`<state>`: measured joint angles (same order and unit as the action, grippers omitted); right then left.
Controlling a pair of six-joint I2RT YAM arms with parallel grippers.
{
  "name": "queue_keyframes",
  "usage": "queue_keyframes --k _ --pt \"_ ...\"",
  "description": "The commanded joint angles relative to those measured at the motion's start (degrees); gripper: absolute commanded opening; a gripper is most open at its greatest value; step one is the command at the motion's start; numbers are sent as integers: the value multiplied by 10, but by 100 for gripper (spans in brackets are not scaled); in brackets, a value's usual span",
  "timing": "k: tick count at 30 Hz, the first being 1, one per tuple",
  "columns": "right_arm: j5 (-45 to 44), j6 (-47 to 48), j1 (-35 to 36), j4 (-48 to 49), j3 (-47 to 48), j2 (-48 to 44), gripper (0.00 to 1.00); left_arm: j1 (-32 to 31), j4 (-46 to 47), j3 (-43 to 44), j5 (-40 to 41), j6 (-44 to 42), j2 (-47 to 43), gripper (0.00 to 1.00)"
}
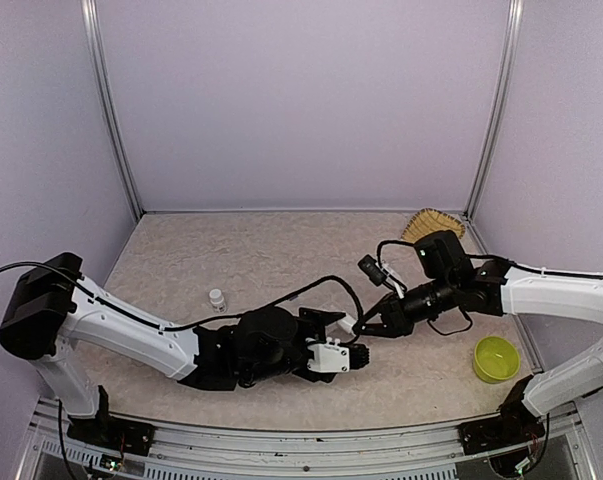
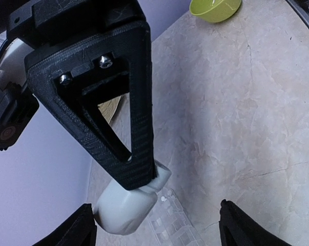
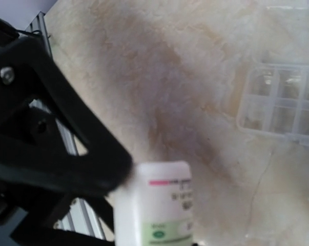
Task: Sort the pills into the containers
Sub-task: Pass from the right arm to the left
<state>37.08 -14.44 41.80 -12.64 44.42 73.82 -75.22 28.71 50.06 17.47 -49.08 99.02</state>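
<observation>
The clear compartmented container (image 2: 173, 226) lies flat on the table, also in the right wrist view (image 3: 282, 100). One tiny white pill (image 2: 163, 199) rests at its near end. My right gripper (image 1: 366, 326) is shut on a white pill bottle (image 2: 124, 206), tilted with its base toward my left gripper. The right wrist view shows the bottle's green and pink label (image 3: 162, 210) between my right gripper's (image 3: 144, 205) fingers (image 3: 57, 148). My left gripper (image 2: 159, 230) is open, its fingertips (image 2: 239, 228) either side of the bottle and container. In the top view the container is hidden under the arms.
A lime-green bowl (image 1: 496, 358) sits at the right, near the right arm. A woven basket (image 1: 433, 222) stands at the back right corner. A small white vial (image 1: 217, 298) stands left of centre. The metal rail (image 3: 75, 220) marks the table's near edge.
</observation>
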Motion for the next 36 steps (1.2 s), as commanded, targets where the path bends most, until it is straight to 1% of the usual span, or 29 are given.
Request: queue_keyframes --k 1,3,7,12,16,18,20,22,28,29,31,35,36 --pt "13 4 10 -7 16 3 19 -4 0 33 30 -42 16 79" --pt "14 5 14 -9 16 6 18 -6 1 36 35 -48 20 77" --pt "19 7 25 -9 16 11 18 -9 -7 47 33 -49 24 65" --pt "22 5 31 -6 12 7 18 -9 -34 59 34 -49 34 55" --pt "33 6 31 -1 7 4 18 -10 -47 65 38 -48 39 50" --pt "34 8 31 0 6 4 18 -10 -50 66 39 -47 39 46" --pt "37 7 31 2 4 4 17 -10 -51 67 40 -45 41 44" --pt "40 7 31 5 3 4 17 -10 -54 69 41 -43 42 38" --pt "43 7 31 11 2 0 18 -10 -55 70 43 -35 44 29" --pt "43 6 31 11 2 1 18 -10 -55 70 44 -32 45 27" --pt "43 6 31 13 2 1 21 -10 -54 71 45 -21 46 27" --pt "42 4 31 19 0 -2 28 -10 -49 73 49 20 46 19" --pt "40 4 31 19 0 -3 29 -9 -48 72 47 33 45 16"
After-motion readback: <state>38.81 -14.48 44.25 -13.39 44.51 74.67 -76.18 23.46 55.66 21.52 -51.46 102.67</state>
